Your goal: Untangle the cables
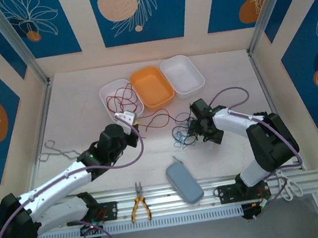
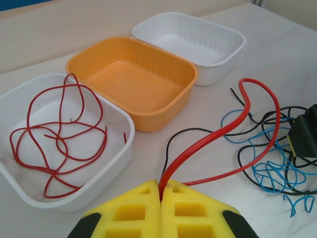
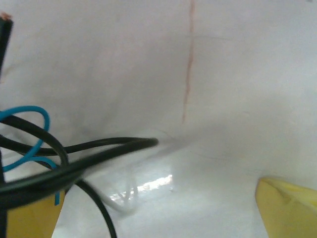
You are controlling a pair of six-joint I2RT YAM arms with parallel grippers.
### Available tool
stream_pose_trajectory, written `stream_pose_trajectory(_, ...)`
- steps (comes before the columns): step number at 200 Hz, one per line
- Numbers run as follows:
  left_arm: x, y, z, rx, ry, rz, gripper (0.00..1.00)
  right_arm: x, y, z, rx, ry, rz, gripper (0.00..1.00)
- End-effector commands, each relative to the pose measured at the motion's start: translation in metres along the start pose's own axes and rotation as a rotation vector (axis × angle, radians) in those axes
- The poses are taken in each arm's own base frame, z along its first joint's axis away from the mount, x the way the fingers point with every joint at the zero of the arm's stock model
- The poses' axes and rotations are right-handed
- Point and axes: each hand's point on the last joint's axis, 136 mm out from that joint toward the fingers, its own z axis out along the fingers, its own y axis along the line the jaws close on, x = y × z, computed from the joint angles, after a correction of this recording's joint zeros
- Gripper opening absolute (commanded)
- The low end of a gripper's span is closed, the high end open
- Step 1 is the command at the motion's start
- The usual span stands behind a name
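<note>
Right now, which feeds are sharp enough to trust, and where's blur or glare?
Top external: evenly lit, sharp. Left wrist: crisp on the red cable pinched in the left gripper. Right wrist: the near black cable is smeared and out of focus, with a glare patch on the table.

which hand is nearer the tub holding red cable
Left. The left hand sits right by the tub, shut on a red cable; the right hand is far right, at the tangle.
</note>
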Motion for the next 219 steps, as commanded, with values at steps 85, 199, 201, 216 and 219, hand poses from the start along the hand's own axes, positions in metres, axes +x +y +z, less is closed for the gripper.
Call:
stream_pose_trajectory(85, -0.066, 0.077, 0.007, -0.161, -0.061, -0.008, 0.0, -0.002, -0.018, -0.033, -0.053, -0.078, 0.054, 0.99)
stream_pose_trajectory(199, -0.068, 0.15, 0.065, -0.205, 0.156, 0.287, 0.0, -0.003, -0.022, -0.046, -0.076, -0.103, 0.064, 0.99)
stream_pose_trajectory(201, -0.068, 0.15, 0.066, -0.201, 0.161, 0.293, 0.0, -0.003, -0.022, -0.046, -0.075, -0.103, 0.064, 0.99)
stream_pose_trajectory(216, -0.065, 0.157, 0.072, -0.184, 0.191, 0.331, 0.0, -0.003, -0.023, -0.047, -0.078, -0.106, 0.069, 0.99)
stream_pose_trajectory(219, -0.065, 0.158, 0.073, -0.183, 0.193, 0.338, 0.0, -0.003, -0.023, -0.046, -0.078, -0.105, 0.069, 0.99)
